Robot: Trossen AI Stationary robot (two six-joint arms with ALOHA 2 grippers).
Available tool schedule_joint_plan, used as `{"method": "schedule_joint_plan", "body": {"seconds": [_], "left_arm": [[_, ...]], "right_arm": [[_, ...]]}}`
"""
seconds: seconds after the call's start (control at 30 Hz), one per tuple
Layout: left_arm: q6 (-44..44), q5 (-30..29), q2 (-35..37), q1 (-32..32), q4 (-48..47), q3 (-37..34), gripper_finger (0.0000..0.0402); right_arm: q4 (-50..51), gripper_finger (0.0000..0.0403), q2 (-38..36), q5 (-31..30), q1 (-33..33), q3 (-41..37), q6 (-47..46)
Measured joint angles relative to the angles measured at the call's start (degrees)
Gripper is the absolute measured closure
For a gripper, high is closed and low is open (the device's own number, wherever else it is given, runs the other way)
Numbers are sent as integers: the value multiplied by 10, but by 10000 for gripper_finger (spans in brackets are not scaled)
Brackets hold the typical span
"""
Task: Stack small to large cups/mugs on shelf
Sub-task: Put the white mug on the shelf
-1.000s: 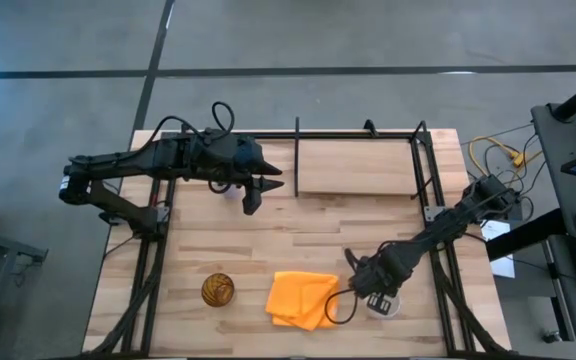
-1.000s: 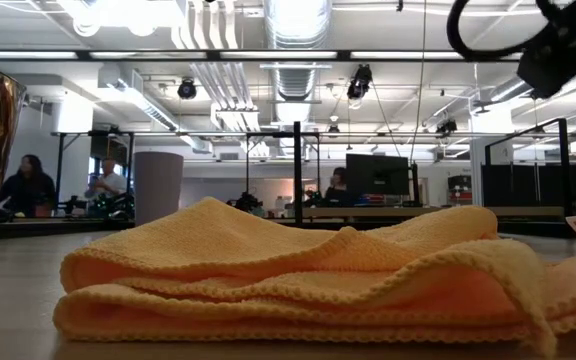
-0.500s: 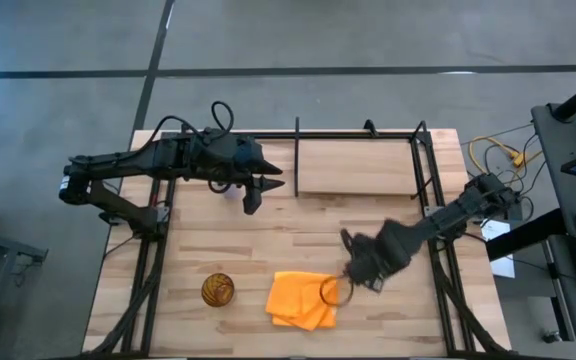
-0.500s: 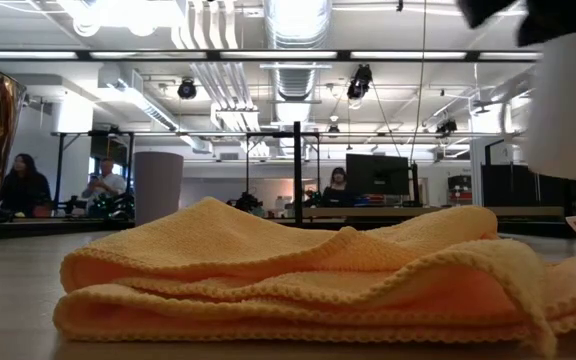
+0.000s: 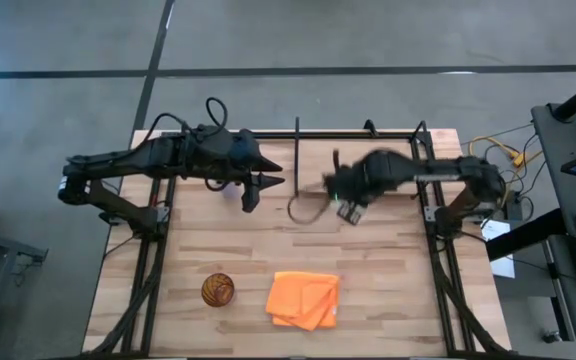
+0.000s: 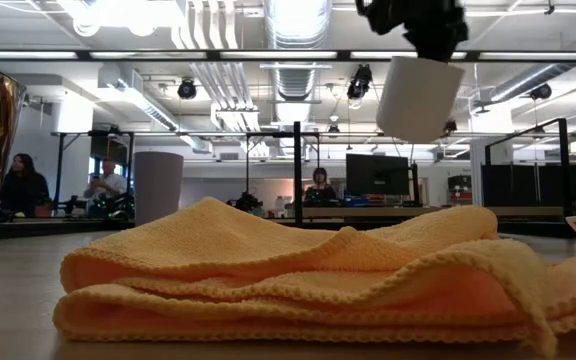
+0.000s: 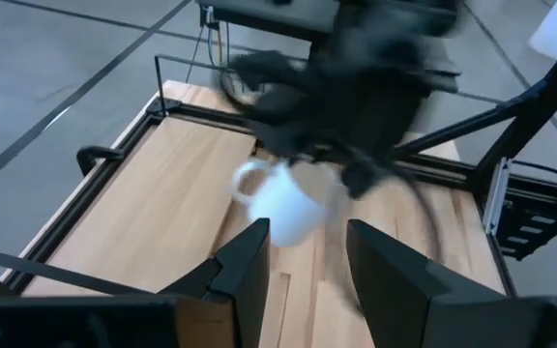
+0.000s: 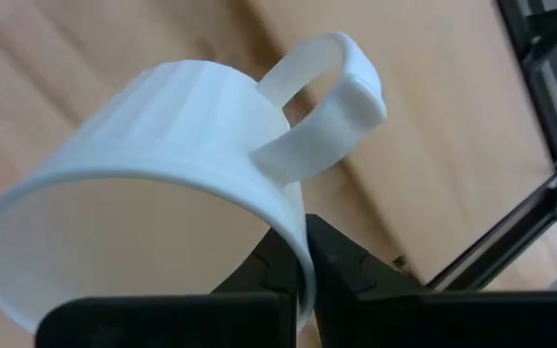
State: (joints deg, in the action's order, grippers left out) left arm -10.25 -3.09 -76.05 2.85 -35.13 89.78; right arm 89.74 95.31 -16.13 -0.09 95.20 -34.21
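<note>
My right gripper (image 5: 346, 205) is shut on the white mug (image 8: 162, 184) and holds it in the air by the left end of the shelf (image 5: 368, 168), near its thin black divider (image 5: 297, 150). The mug also shows in the low view (image 6: 418, 98) and in the left wrist view (image 7: 283, 208). My left gripper (image 5: 261, 192) is open and empty at the far left, with the lavender tumbler (image 6: 158, 187) standing close by it. The amber cup (image 5: 218, 289) stands on the tabletop at the near left. My right gripper pinches the mug's wall at the rim (image 8: 293, 242), right beside the handle (image 8: 327, 106), one finger inside the mug and one outside. The fingers come from above. The mug hangs below them with its rim up, slightly tilted, clear of table and shelf.
An orange cloth (image 5: 303, 298) lies crumpled near the table's near edge, in the middle. Black frame rails (image 5: 423, 170) run along the shelf and both table sides. A loop of cable (image 5: 303, 208) hangs off my right arm. People sit in the room behind.
My right gripper has lifted the white mug off the table's near right and carried it up, toward the far edge and the left, to the shelf's left end. The mug is now clear of the table.
</note>
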Motion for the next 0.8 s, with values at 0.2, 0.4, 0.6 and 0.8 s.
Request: {"method": "schedule_joint_plan", "body": {"seconds": [0.2, 0.4, 0.6, 0.8], "left_arm": [[0, 5, 17, 0, 0, 0, 276], [0, 14, 29, 0, 1, -1, 276], [1, 16, 31, 0, 0, -1, 276], [1, 20, 31, 0, 0, -1, 276]], "right_arm": [[-12, 394, 0, 4, -106, 3, 105], [-98, 394, 1, 48, -189, 0, 172], [-180, 394, 1, 103, -233, -3, 214], [-224, 394, 1, 108, -251, -20, 243]]}}
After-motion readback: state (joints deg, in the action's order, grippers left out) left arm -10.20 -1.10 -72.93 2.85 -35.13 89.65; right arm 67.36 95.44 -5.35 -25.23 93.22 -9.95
